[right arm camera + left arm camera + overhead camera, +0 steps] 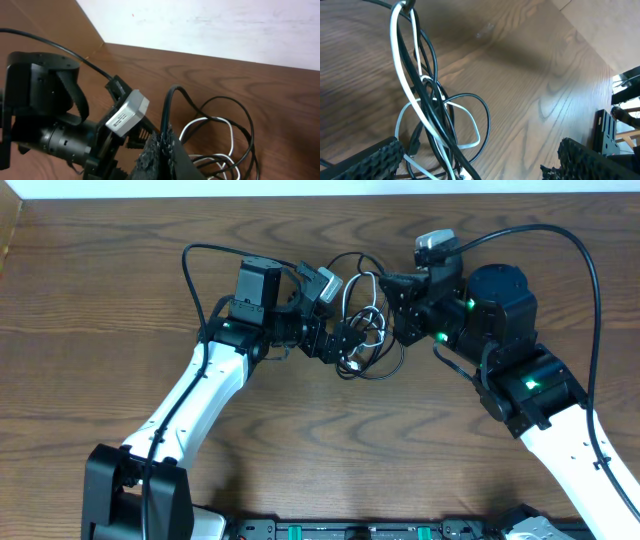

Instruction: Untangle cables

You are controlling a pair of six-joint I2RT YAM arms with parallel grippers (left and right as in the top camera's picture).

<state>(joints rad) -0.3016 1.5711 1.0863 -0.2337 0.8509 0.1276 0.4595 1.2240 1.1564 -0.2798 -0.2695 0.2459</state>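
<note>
Gapes fully at the left gripper (480,160), with ribbed fingers (380,157) low at either edge of the left wrist view and the cables (427,110) running down between them; cannot tell whether any strand touches a pad. Clamps tight at the right gripper (162,150), pinching a black cord (166,107) that climbs out of the closed fingertips and curves away into a wide loop. In the left wrist view, rises as a bundle of black strands plus the white cord (394,45) toward the top left corner, clear of the wood there, and spreads lower down into overlapping loops hanging above the surface. From overhead, sits as one knot between the two grippers, toward the far side of the table (280,100) and about midway across, with the left gripper against its left side and the right gripper at its upper right. Reaches in from the near left along the white-shelled left arm (200,385) and from the near right along the right arm (570,440), both over brown wood grain. Ends at a pale wall (225,25) along the table's far edge.
</note>
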